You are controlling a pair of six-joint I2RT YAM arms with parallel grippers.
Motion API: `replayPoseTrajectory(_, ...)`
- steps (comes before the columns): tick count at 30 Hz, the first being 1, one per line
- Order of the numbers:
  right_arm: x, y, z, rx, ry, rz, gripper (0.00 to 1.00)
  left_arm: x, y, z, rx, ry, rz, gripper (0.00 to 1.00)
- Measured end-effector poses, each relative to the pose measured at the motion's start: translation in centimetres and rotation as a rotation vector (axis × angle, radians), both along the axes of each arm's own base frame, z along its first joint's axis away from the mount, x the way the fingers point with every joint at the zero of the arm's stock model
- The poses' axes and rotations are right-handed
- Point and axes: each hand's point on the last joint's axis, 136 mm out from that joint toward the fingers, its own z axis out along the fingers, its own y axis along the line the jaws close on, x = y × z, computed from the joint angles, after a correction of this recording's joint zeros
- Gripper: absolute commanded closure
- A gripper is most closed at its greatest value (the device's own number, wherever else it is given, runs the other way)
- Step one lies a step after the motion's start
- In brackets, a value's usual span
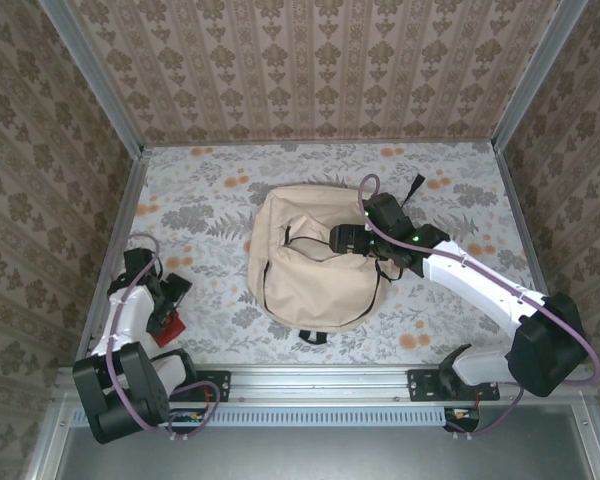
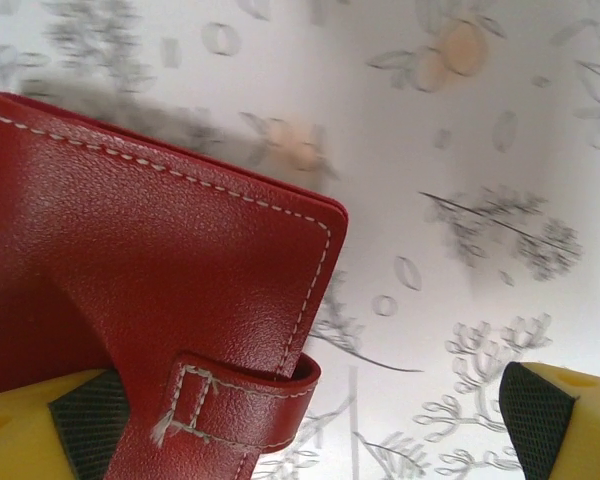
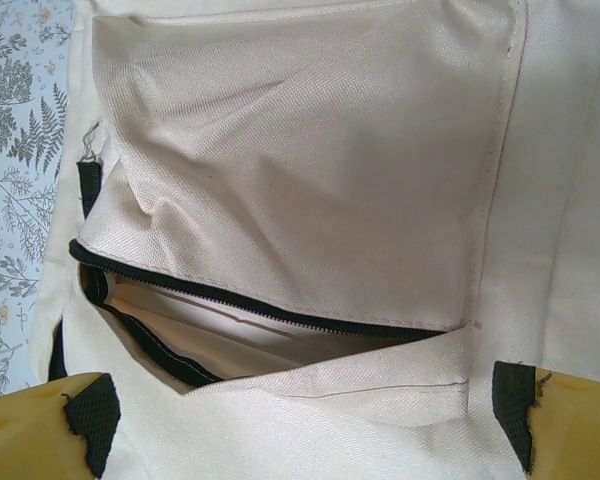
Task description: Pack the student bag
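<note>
The student bag [image 1: 310, 265], a large beige backpack with black straps, lies flat in the middle of the table. Its front zip pocket [image 3: 280, 320] gapes open and shows a pale lining. My right gripper [image 1: 334, 238] hovers open just above that pocket; in the right wrist view the right gripper [image 3: 305, 425] has fabric below its spread fingers and nothing between them. A red leather wallet with a stitched strap [image 2: 160, 270] lies on the table at the near left, seen from above as the wallet [image 1: 168, 325]. My left gripper [image 2: 310, 430] stands open over it, its left pad [image 2: 85, 425] at the wallet's strap end.
A black strap with a buckle [image 1: 412, 188] trails from the bag toward the back right. Patterned walls with metal posts [image 1: 120, 110] close in the floral table [image 1: 210, 210] on three sides. A metal rail [image 1: 310, 380] runs along the near edge.
</note>
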Motion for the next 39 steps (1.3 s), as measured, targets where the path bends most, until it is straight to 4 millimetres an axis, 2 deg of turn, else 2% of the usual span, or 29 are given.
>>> replayPoseTrajectory(4,0.0,0.0,0.0,-0.001,0.002,0.0,0.0,1.9,-2.7,0.4,-0.013,-0.043,-0.112,0.0)
replayPoseTrajectory(15,-0.1,0.1,0.0,0.006,0.006,0.002,0.0,7.9,-13.0,1.4,-0.087,-0.039,-0.485,0.03)
replayPoseTrajectory(18,-0.1,0.1,0.0,0.007,0.007,0.001,0.01,9.3,-14.9,2.5,-0.08,-0.049,-0.585,0.03)
replayPoseTrajectory(20,-0.1,0.1,0.0,0.008,0.008,-0.001,0.01,9.8,-15.5,3.6,-0.071,-0.065,-0.63,0.03)
replayPoseTrajectory(23,-0.1,0.1,-0.1,0.014,0.011,-0.003,0.0,10.3,-15.2,5.1,-0.052,-0.092,-0.661,0.04)
replayPoseTrajectory(25,-0.2,0.2,-0.1,0.017,0.013,-0.003,0.01,10.1,-14.5,5.7,-0.046,-0.099,-0.659,0.11)
replayPoseTrajectory(28,-0.3,0.4,-0.1,0.026,0.019,0.003,0.01,10.0,-12.3,6.0,-0.047,-0.112,-0.612,0.22)
replayPoseTrajectory(33,-0.7,1.1,0.0,0.049,0.033,0.036,0.05,8.1,-8.7,3.9,-0.091,-0.074,-0.501,0.41)
replayPoseTrajectory(39,-0.9,4.1,1.2,0.07,0.022,0.11,0.08,6.5,-8.5,2.1,-0.162,-0.048,-0.48,0.56)
